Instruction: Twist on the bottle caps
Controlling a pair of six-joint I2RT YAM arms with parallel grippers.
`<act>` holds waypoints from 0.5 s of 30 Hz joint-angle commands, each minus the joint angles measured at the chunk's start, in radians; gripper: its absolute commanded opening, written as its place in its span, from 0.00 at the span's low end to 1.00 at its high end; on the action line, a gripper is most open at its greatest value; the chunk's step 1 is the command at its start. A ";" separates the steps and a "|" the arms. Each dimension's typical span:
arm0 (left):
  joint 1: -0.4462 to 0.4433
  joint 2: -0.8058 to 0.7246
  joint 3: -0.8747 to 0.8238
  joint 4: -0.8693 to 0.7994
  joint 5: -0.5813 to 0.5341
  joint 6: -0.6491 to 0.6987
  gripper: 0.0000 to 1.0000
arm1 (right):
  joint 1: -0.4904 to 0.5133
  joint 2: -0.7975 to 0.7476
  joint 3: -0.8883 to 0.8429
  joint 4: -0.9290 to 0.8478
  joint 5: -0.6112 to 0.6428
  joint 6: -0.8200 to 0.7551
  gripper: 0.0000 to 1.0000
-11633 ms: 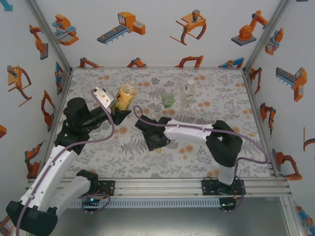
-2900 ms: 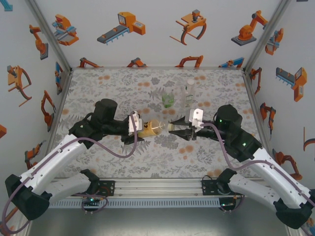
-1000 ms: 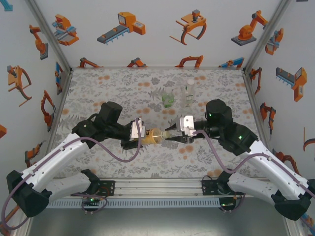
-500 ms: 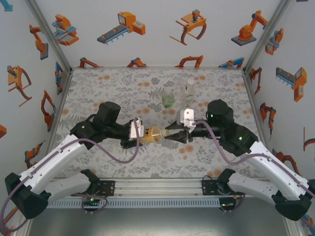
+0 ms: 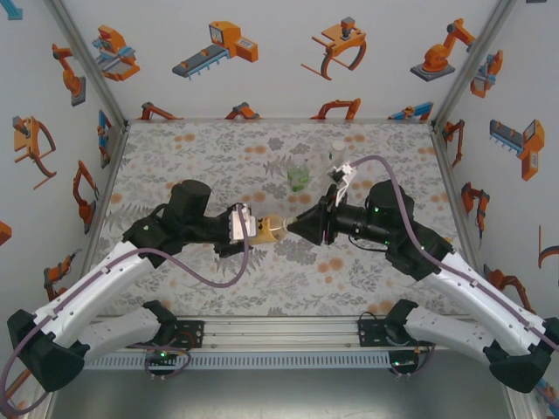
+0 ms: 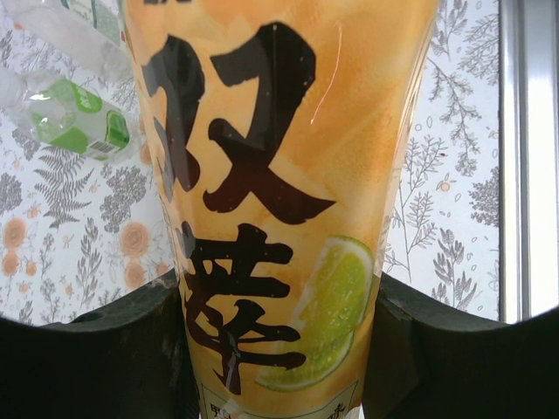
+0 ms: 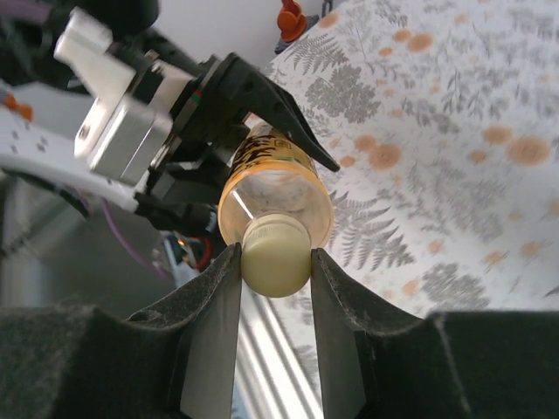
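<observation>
The amber bottle with its yellow label is tilted above the table, neck up and toward the right. My left gripper is shut on its body, one finger on each side. My right gripper is shut on the pale yellow cap, which sits on the bottle's mouth. The squat green-tinted bottle and the slim colourless bottle stand on the mat behind the grippers.
The floral mat covers the table inside white printed walls. An aluminium rail runs along the near edge by the arm bases. The slim bottle stands close behind my right wrist.
My right wrist has rolled about its own axis with the cap held at the bottle's mouth; its camera mount swung up toward the back. The left arm and the bottle have barely moved during that roll.
</observation>
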 commanded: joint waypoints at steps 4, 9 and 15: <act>-0.013 -0.017 -0.005 0.049 0.063 0.005 0.00 | -0.003 0.073 0.038 -0.067 0.136 0.501 0.13; -0.013 -0.016 -0.009 0.057 0.064 0.002 0.00 | -0.002 0.081 0.023 -0.032 0.100 0.621 0.22; -0.013 -0.015 -0.011 0.060 0.063 0.001 0.00 | -0.002 0.066 0.045 -0.069 0.126 0.596 0.37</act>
